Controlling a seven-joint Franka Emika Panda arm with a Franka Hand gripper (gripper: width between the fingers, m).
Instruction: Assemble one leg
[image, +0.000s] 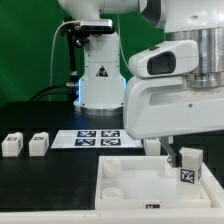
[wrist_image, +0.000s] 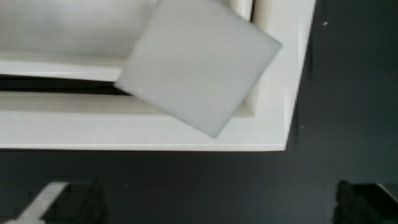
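Note:
The large flat white square piece (image: 125, 190) lies at the front, its corner rim (wrist_image: 267, 130) filling the wrist view. One leg (image: 187, 171), a white block with a marker tag, stands at its right edge. In the wrist view it shows as a pale turned block (wrist_image: 199, 65) over the corner. My gripper (wrist_image: 214, 205) is open above it, with dark fingers (wrist_image: 63, 205) wide apart and nothing between them. In the exterior view the arm hides most of the gripper (image: 187, 157). Two more legs (image: 12, 144) (image: 38, 144) stand at the exterior view's left. A third (image: 150, 146) stands behind the square piece.
The marker board (image: 95, 138) lies on the black table between the robot base (image: 100, 80) and the square piece. The bulky white arm (image: 175, 95) fills the exterior view's right.

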